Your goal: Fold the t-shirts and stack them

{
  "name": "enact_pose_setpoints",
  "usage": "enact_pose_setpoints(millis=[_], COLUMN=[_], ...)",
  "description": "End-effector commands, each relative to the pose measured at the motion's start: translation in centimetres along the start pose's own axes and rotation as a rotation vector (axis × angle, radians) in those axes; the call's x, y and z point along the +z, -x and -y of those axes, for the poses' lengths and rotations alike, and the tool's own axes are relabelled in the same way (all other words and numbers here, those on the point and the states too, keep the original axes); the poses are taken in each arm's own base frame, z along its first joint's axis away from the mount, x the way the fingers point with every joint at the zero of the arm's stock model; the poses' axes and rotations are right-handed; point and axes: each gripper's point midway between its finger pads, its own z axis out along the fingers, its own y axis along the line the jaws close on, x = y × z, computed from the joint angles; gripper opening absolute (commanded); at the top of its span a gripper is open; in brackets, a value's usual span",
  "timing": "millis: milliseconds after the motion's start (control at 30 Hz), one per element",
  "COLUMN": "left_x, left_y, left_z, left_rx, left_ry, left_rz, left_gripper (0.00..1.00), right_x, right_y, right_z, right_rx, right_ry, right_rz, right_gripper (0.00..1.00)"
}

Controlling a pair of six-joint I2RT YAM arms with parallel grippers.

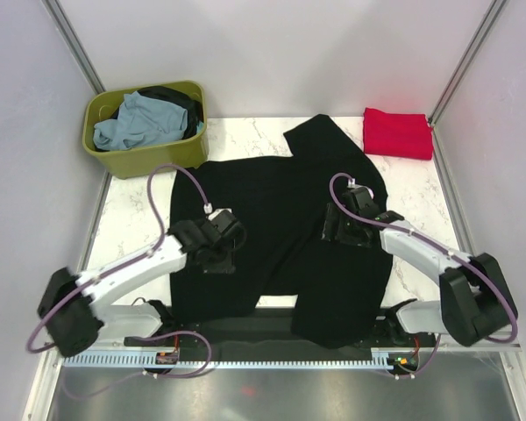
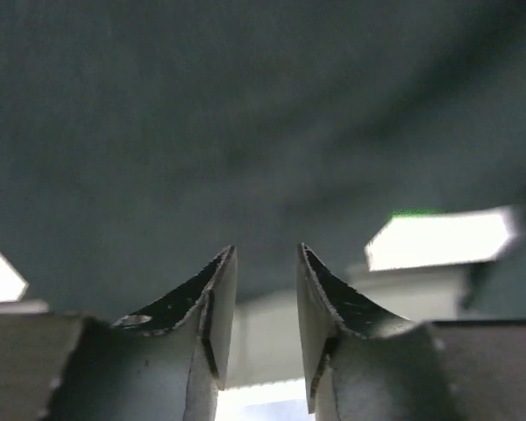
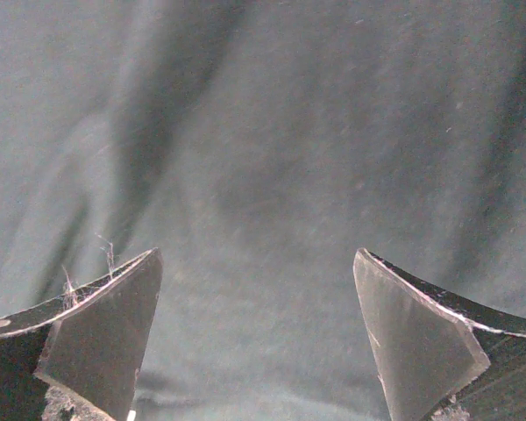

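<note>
We saw black shirt spread mid-desk, overhanging near edge; smoothing step, we judged. Left jaws barely parted, right jaws wide, both empty. Next: pinch hem, fold.

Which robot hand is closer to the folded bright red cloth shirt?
Right. The right gripper is over the large black cloth shirt, with the red shirt beyond it at the far right corner. The left gripper is farther, across the black shirt.

arms: white; black joints | cables: purple | left pincer: dark wedges
</note>
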Motion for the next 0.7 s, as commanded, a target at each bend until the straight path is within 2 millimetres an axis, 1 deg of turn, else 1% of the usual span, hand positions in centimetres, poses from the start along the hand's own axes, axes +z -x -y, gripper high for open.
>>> enact_pose_setpoints(millis=[0,33,67,100,133,167,200,233,267,300,333,367,400,433,467,500,533,567,600,633,667], left_x=[5.9,7.4,8.2,8.9,10.1,10.8,11.3,11.5,12.4,12.9,13.2,13.6,14.6,14.7,15.0,16.0,16.0,16.2,16.4,16.5,16.4], left_y=[2.5,2.1,2.9,3.4,3.3,3.6,4.1,5.0,5.1,5.8,7.3,7.8,8.2,10.1,11.2,11.3,13.4,14.2,15.0,16.3,17.1], left_z=[-0.8,-1.5,-2.0,-3.2,-4.0,-4.6,-5.5,-5.6,-6.4,-7.2,-7.2,-7.1,-8.1,-8.0,-8.8,-9.2,-9.1,-9.9,-10.2,-10.5,-11.2], left_rx=[-0.114,-0.123,-0.139,-0.167,-0.160,-0.164,-0.187,-0.177,-0.175,-0.192,-0.211,-0.230,-0.254,-0.261,-0.275,-0.280,-0.282,-0.288,-0.290,-0.286,-0.286], left_ry=[-0.037,-0.017,-0.005,0.030,0.068,0.094,0.113,0.121,0.161,0.169,0.157,0.131,0.154,0.160,0.187,0.213,0.215,0.239,0.250,0.265,0.296], left_rz=[-0.016,-0.053,-0.035,-0.041,-0.069,-0.074,-0.083,-0.075,-0.090,-0.092,-0.086,-0.104,-0.122,-0.089,-0.072,-0.099,-0.072,-0.063,-0.058,-0.051,-0.035], left_gripper=[0.39,0.39,0.39,0.39,0.39,0.39,0.38,0.38,0.38,0.39,0.38,0.37,0.36,0.37,0.37,0.36,0.36,0.36,0.36,0.36,0.36], right_x=[1.4,1.8,2.6,3.1,3.4,4.3,4.7,5.1,5.8,6.1,6.4,7.2,7.5,7.8,8.7,9.0,9.2,10.2,10.3,10.3,10.9], right_y=[1.8,1.9,2.1,2.1,2.8,2.3,2.5,2.9,3.4,3.8,4.5,5.5,6.2,6.9,8.1,8.6,10.8,11.0,11.4,13.8,14.1], right_z=[0.6,0.9,1.2,1.7,2.0,2.5,2.9,3.4,3.5,3.8,4.2,3.9,3.9,4.2,3.9,3.9,3.5,3.8,4.0,3.6,3.8], right_rx=[0.022,0.024,0.020,0.020,0.029,0.026,0.029,0.041,0.046,0.050,0.065,0.071,0.075,0.078,0.078,0.075,0.067,0.062,0.054,0.046,0.035], right_ry=[-0.083,-0.102,-0.130,-0.155,-0.174,-0.197,-0.213,-0.223,-0.231,-0.242,-0.245,-0.239,-0.241,-0.246,-0.243,-0.249,-0.242,-0.256,-0.265,-0.252,-0.259], right_rz=[0.036,0.029,0.015,0.006,0.012,-0.017,-0.025,-0.029,-0.034,-0.035,-0.032,-0.031,-0.028,-0.030,-0.026,-0.032,0.002,-0.014,-0.029,0.005,-0.004], right_gripper=[0.98,0.98,0.98,0.98,0.98,0.98,0.98,0.98,0.98,0.98,0.98,0.98,0.98,0.98,0.98,0.98,0.98,0.98,0.98,0.98,0.98])
